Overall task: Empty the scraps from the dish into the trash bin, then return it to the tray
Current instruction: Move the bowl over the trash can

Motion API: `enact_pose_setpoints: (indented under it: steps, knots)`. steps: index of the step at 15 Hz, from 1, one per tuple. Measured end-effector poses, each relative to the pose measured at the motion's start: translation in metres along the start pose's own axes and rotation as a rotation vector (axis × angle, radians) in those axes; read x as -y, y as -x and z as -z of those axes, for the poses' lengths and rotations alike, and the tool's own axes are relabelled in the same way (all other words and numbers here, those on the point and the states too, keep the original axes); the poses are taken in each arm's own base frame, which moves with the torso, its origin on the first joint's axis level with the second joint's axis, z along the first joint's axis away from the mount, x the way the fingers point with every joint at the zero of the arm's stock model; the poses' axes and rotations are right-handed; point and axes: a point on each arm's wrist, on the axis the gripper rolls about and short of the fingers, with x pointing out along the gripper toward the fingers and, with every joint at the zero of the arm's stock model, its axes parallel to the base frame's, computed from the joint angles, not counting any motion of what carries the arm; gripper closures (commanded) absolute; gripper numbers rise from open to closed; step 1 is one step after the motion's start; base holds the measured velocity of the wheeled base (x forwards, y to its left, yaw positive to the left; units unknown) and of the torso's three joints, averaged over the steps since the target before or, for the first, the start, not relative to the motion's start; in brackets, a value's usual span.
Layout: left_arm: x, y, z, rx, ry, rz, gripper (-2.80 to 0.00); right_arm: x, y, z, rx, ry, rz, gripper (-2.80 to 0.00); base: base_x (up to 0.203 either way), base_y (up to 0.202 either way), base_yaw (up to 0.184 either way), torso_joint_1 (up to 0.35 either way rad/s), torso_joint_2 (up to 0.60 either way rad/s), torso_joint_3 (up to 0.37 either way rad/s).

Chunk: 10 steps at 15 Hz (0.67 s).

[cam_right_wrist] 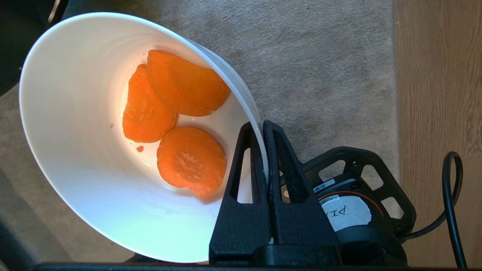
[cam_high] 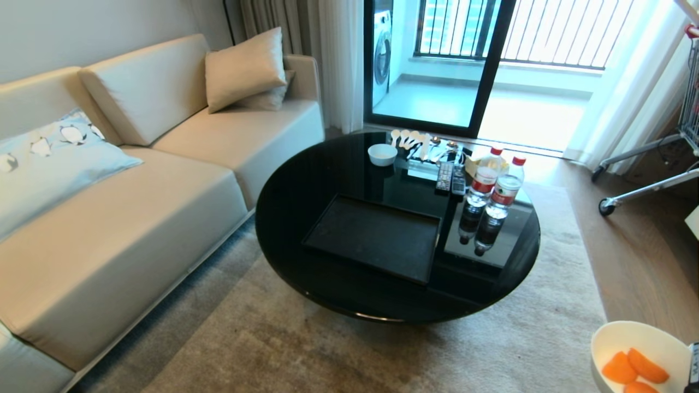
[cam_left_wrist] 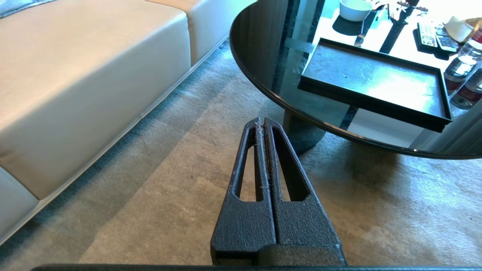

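Head view: tray [cam_high: 377,234] sits bare on the round black table [cam_high: 306,191], nothing on it; a second, smaller white bowl [cam_high: 381,154] stands at the table's far side, apart from the tray. The dish [cam_high: 636,349] shows at the lower right corner, off the table and above the carpet, carrot slices [cam_high: 633,367] inside. No trash bin in sight. Left wrist view: left gripper [cam_left_wrist: 262,124] hangs over the carpet near the sofa, fingers pressed together on nothing, idle. Right wrist view: right gripper [cam_right_wrist: 262,130] pinches the dish's rim, wall clamped between its fingers; all three slices lie on the dish floor, dish tilted somewhat. Judgement: pickup done; dumping not yet done, return to tray also left.
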Motion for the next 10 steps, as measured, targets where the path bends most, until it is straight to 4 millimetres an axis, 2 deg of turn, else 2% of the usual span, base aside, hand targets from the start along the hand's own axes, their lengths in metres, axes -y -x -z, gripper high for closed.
enact_pose_setpoints:
  steps: [10]
  knots:
    - [0.0, 0.0, 0.0, 0.001, 0.0, -0.001, 0.0, -0.0015, -0.0022, -0.0012, 0.025, 0.017, -0.022, 0.0, 0.0, 0.0, 0.0, 0.0, 0.0, 0.0]
